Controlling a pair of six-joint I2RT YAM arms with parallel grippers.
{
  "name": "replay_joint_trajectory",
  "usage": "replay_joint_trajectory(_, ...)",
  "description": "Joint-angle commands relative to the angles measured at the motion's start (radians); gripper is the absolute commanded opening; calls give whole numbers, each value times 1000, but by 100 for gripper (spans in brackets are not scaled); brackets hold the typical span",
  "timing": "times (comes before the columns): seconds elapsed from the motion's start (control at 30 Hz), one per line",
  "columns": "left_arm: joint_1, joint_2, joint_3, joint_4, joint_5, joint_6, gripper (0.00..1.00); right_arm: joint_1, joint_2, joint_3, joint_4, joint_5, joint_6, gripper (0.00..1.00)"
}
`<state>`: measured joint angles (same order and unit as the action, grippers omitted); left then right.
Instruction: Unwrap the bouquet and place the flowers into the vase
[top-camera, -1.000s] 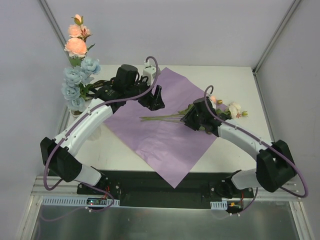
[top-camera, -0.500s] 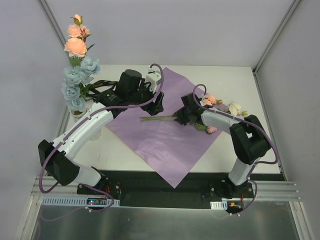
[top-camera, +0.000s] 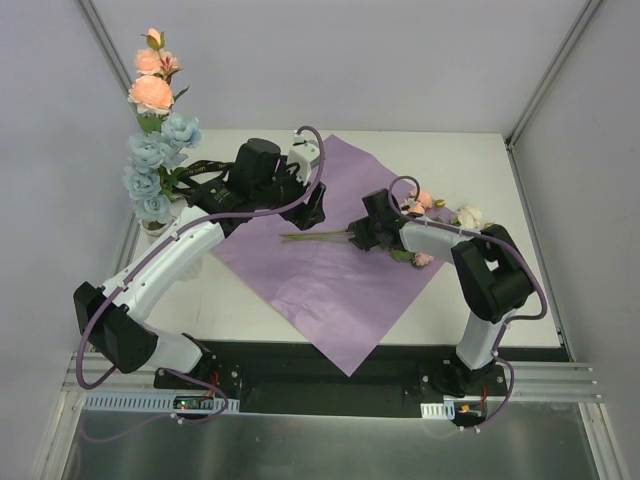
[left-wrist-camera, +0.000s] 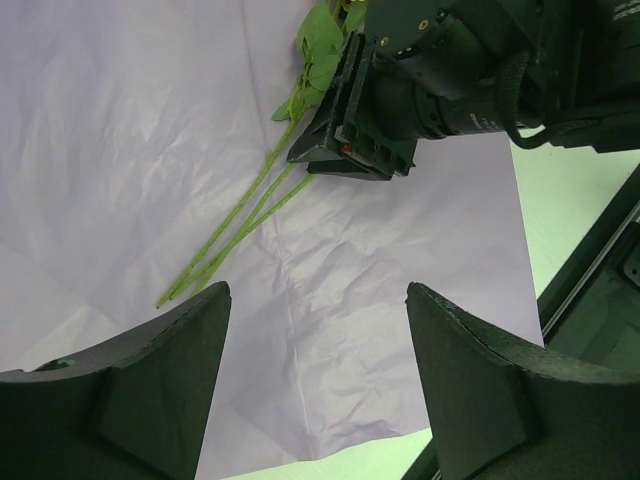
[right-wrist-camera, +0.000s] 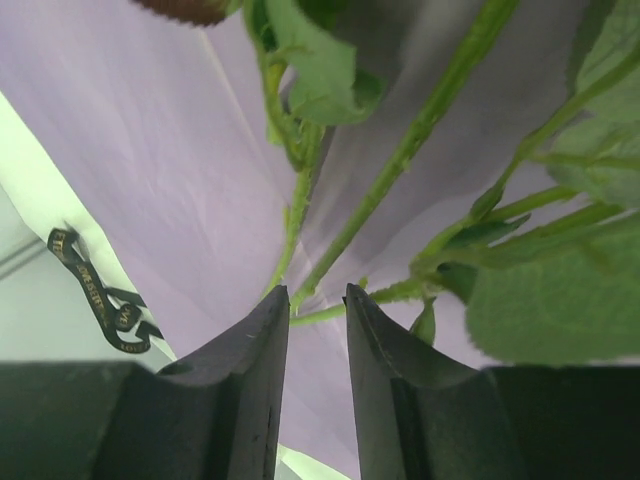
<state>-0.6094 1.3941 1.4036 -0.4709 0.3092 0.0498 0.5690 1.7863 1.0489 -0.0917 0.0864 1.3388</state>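
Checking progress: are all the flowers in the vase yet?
No, green-stemmed flowers lie on the purple paper by the right gripper.

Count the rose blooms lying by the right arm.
4: two peach roses beyond the right arm, cream rose to its right, pink rose on its near side. The arm may hide others.

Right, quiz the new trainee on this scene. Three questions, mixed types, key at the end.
1. True or false: the left fingers are closed on a stem.
2. The loose green stems lie on: A) bare tabletop, B) the purple paper sheet, C) a tray.
3. Fill in: the upright blue and peach roses stand at the far ____ corner of the table.
Key: 1 false, they stand open and empty; 2 B; 3 left.
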Motion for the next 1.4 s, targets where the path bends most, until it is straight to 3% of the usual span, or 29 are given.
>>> replay_joint_trajectory(0.0, -4, -50, -2, -5, 5, 13, 71, -9, 22, 8, 33, 3, 103, 32)
replay_joint_trajectory(0.63, -4, -41, -3, -3, 8, 7, 71, -11, 55, 30, 52, 19, 200, 24)
replay_joint_trajectory(0.87, -6, -30, -5, -3, 15, 4, 71, -20, -13, 8, 72, 26, 215, 4)
replay_joint_trajectory(1.03, -6, -24, -5, -3, 10, 5, 71, -21, -102, -10, 87, 24, 192, 2)
replay_joint_trajectory(1.17, -4, -18, -6, -3, 8, 5, 71, -26, -191, -16, 87, 44, 126, 2)
replay_joint_trajectory(1.37, -6, -10, -5, -3, 18, 2, 71, -44, -315, 16, 78, 90, -217, 1)
